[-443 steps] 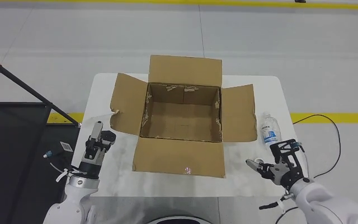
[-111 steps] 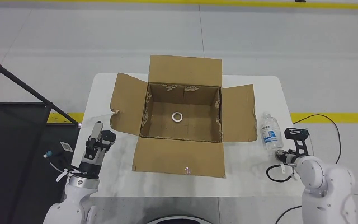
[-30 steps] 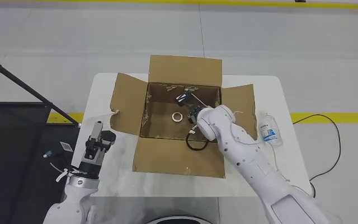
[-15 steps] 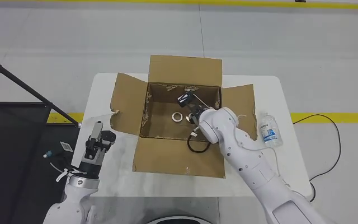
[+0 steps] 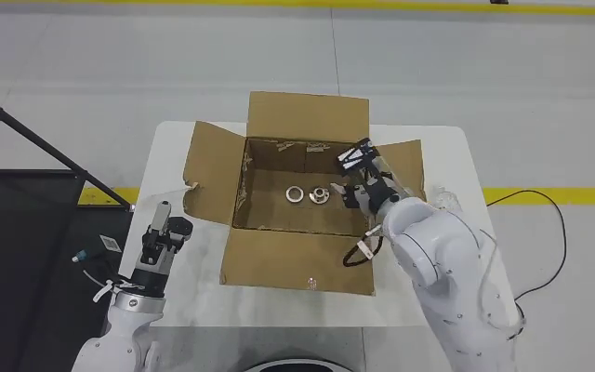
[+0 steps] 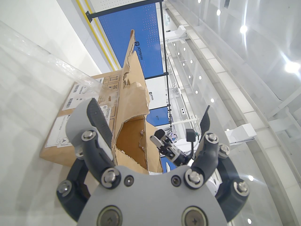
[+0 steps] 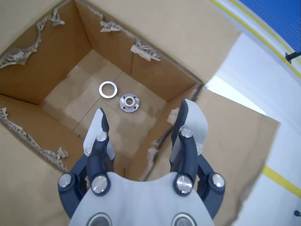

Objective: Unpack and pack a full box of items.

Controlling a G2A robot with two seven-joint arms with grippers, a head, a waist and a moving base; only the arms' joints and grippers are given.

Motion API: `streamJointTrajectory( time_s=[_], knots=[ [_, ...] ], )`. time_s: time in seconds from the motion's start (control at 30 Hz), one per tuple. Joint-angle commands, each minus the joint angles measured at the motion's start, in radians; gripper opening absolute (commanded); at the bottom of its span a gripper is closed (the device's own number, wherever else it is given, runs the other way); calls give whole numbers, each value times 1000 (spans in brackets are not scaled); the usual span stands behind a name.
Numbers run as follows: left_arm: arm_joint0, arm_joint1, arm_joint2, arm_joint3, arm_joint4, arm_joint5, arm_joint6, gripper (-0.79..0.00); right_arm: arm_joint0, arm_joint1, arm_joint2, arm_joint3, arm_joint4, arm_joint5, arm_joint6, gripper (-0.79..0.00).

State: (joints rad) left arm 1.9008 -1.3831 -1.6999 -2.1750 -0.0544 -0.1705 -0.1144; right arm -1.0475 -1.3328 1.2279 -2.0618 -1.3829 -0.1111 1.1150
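**A:** Start wide: the white table (image 5: 172, 153) carries the cardboard box (image 5: 307, 116) in the middle, with all four flaps folded out flat. I'd say that's to leave the opening free for an arm coming in from above.

**B:** And there's the right gripper (image 7: 142, 107) over the box's right-hand side, jaws spread and nothing between them. The left gripper (image 6: 149, 105) is just as released and sits at the table's near left corner. My guess is that it's parked well clear of the box so the lane is open.

**A:** Off the box's right flap, a clear plastic bottle (image 5: 446, 198) lies on the table, partly behind the right arm. It looks like the next candidate for packing.

**B:** Down on the box floor are a metal flange (image 7: 128, 108) and a flat metal ring (image 7: 100, 90). They lie flat near the middle, just beside each other and not touching.

**A:** What do the views add?

**B:** The right wrist view shows the flange's bolt holes and the torn paper along the box rims. The top view places the bottle. The left wrist view shows the labels on the box's outer wall and its ragged left flap.
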Motion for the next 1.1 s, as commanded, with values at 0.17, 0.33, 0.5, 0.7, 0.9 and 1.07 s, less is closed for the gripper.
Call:
streamJointTrajectory(
  time_s=[0.17,0.33,0.5,0.7,0.9,1.07],
  knots=[
    [0,0,0,0,0,0,0,0,-129,26,325,-146,-17,43,9,0],
    [0,0,0,0,0,0,0,0,-150,38,500,-90,-10,58,34,0],
    [0,0,0,0,0,0,0,0,-126,51,575,77,-5,4,97,0],
    [0,0,0,0,0,0,0,0,-86,64,552,242,42,-119,183,0],
    [0,0,0,0,0,0,0,0,-26,72,509,384,33,-139,209,0],
    [0,0,0,0,0,0,0,0,-3,77,462,441,18,-163,225,0]
  ],
)
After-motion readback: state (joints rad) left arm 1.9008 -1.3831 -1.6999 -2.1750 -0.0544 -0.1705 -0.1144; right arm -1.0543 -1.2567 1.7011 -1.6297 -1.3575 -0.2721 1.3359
